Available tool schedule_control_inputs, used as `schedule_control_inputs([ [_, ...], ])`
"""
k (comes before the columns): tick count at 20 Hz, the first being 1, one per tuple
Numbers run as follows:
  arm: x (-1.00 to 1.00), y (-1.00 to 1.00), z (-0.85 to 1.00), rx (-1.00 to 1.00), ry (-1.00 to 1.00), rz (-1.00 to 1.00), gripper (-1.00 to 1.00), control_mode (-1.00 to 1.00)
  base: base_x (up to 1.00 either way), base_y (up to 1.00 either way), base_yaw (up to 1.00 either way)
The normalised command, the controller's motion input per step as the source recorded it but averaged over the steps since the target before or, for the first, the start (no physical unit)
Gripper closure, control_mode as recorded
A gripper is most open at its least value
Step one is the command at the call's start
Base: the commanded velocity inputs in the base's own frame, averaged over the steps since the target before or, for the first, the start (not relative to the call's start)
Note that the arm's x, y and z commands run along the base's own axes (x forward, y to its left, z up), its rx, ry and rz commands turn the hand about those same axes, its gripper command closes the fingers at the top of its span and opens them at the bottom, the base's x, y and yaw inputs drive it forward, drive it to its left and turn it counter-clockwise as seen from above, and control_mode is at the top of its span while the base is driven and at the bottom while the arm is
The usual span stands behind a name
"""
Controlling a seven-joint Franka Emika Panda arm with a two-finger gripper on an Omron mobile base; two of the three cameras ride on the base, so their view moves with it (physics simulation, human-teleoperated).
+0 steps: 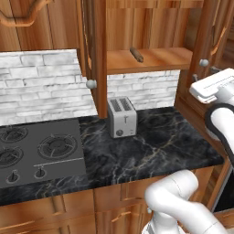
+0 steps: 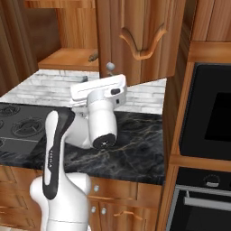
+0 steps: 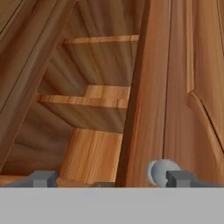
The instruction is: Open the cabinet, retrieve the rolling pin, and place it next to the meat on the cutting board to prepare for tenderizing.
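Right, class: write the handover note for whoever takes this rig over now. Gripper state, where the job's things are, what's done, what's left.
Gripper: open, holding nothing, at the edge of the right cabinet door, beside its round knob.
Cabinet: both doors swung open.
Rolling pin: lying on the bottom shelf, untouched.
Cutting board and meat: not located from here.
Done: cabinet opened.
Left: take the rolling pin, set it next to the meat on the board.
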Motion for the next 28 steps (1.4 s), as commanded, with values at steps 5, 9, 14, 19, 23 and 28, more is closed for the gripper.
schedule_control_inputs([
  [5,0.0,0.41,0.0,-0.06,0.02,-0.13,-1.0,-1.0,0.0,0.0,0.0],
  [9,0.18,0.26,0.0,-0.09,0.03,-0.22,-1.0,-1.0,0.0,0.0,0.0],
  [14,0.23,0.2,0.02,-0.16,0.0,-0.24,-1.0,-1.0,0.0,0.0,0.0],
  [19,0.4,0.06,0.02,-0.15,0.03,-0.23,-1.0,-1.0,0.0,0.0,0.0],
  [23,0.57,0.01,0.0,-0.13,0.08,-0.2,-1.0,-1.0,0.0,0.0,0.0],
  [28,0.7,0.03,0.0,-0.1,0.14,-0.17,-1.0,-1.0,0.0,0.0,0.0],
])
